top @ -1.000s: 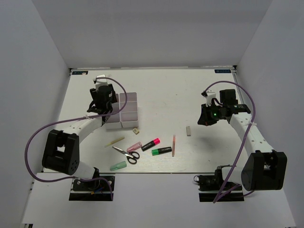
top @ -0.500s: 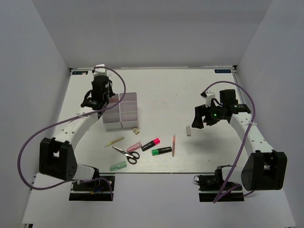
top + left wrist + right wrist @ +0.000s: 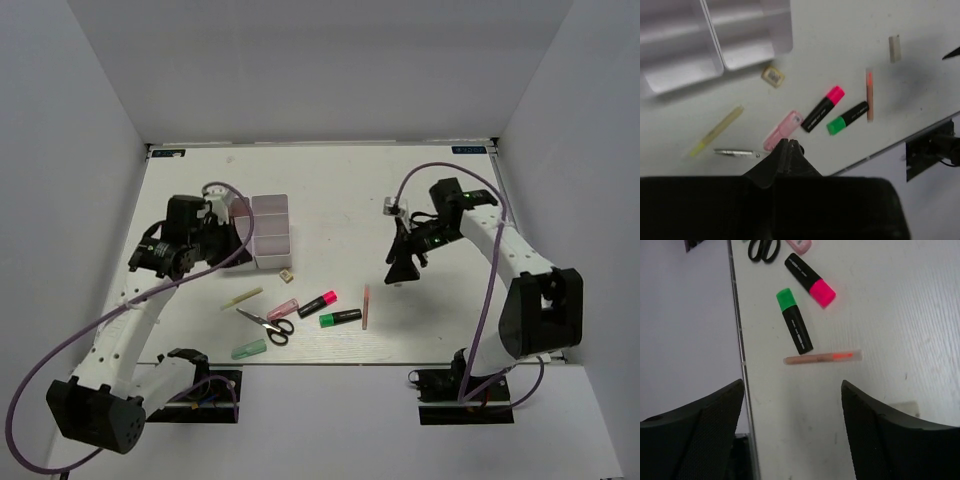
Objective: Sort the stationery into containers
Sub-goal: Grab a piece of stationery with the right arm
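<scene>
**A:** Where's the stationery right now?

**B:** All on the table, at about 5 o'clock from the two white trays, which stand side by side. A small square pencil sharpener lies just off the trays' near end.

**A:** And the pile itself?

**B:** The pink highlighter is in the middle, with the green highlighter at its 4 o'clock. The pink marker is at its 9 o'clock. The black-handled scissors sit just nearer than that marker. The yellow stick is out at 9 o'clock, and the pale green marker is down at 7, near the table edge. A thin pink stick lies at 3 o'clock.

**A:** Left gripper?

**B:** The left gripper has its fingers pressed together with nothing between them. From above it sits at the trays' 9 o'clock side, and its body covers part of the left tray.

**A:** And the right?

**B:** The right gripper has its jaws spread wide and holds nothing. It hangs over the table at 2 o'clock from the pink stick. In its wrist view a pale eraser shows just beside one finger.
</scene>
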